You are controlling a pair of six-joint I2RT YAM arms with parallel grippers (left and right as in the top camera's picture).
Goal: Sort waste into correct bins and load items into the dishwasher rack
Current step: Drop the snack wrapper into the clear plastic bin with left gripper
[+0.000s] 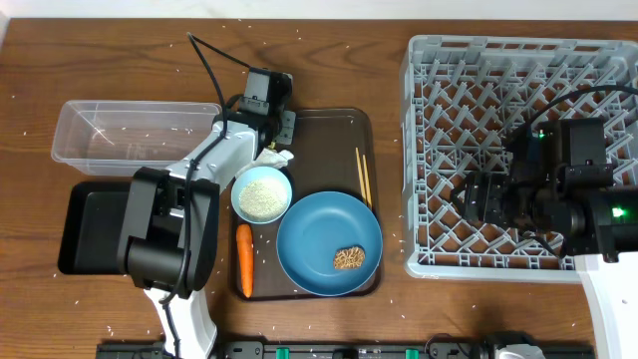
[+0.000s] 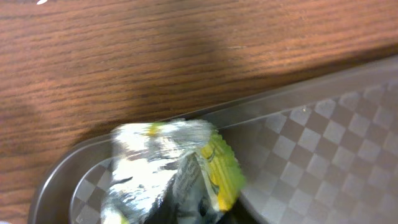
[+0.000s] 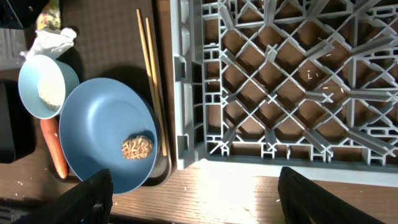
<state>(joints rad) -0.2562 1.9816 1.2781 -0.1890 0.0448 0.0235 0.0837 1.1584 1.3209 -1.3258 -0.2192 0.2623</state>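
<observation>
Left tool (image 1: 282, 130): held over the far-left corner of the serving tray (image 1: 329, 125); nearly closed
Yellow snack wrapper (image 2: 180, 168): seen crumpled at that tray corner
Napkin (image 1: 279, 157): placed just beside the rice bowl (image 1: 262, 193)
Right tool (image 3: 199, 186): fingers spread wide, held over the near-left part of the dishwasher rack (image 1: 518, 50)
Blue plate (image 1: 319, 234): set on the tray, with the brown chunk (image 1: 348, 259) on it
Carrot (image 1: 244, 261): laid left of the plate
</observation>
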